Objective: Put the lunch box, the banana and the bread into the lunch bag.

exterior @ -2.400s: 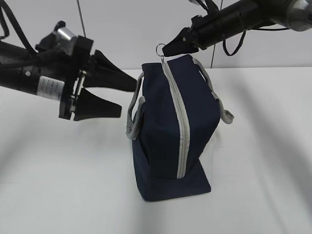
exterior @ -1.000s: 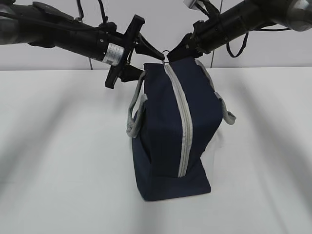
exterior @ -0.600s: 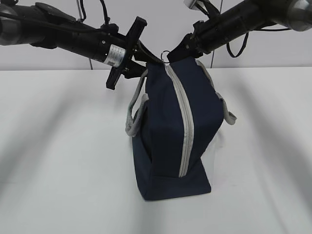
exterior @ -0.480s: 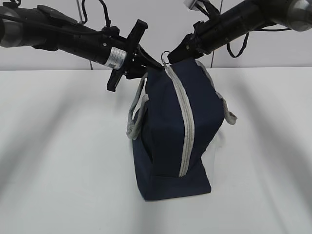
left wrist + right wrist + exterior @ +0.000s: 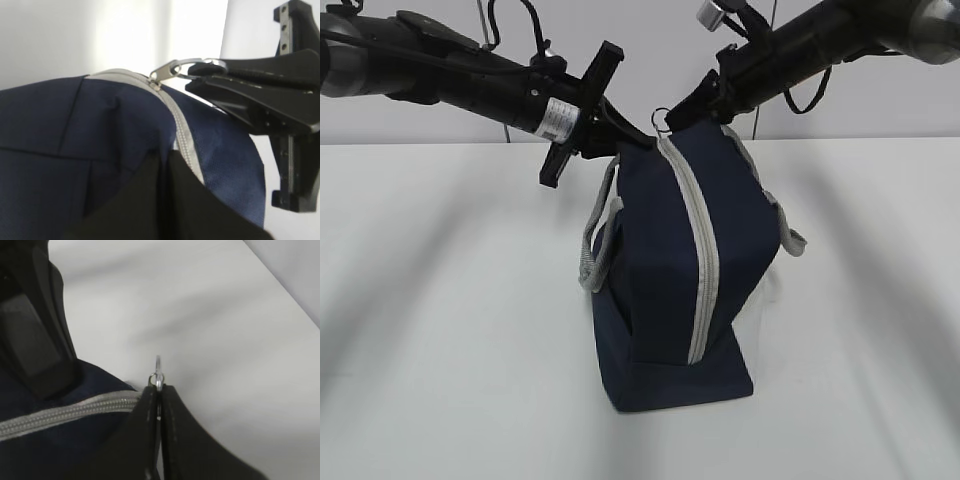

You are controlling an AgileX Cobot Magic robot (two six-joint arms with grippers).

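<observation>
left fingers [image 5: 165, 200] pinch lunch bag [image 5: 675, 260] fabric beside zipper; right fingers [image 5: 159, 405] clamp ring pull [image 5: 157, 371].

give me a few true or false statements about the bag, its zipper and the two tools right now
1. The lunch bag stands upright on the table. True.
2. The zipper is fully open. False: it is closed along the whole visible length.
3. The right tool is shut on the ring pull. True.
4. The left tool hangs wide open, clear of the bag. False: it is shut, pinching the bag's fabric beside the zipper.
5. A banana lies beside the bag. False: no banana is in view.
</observation>
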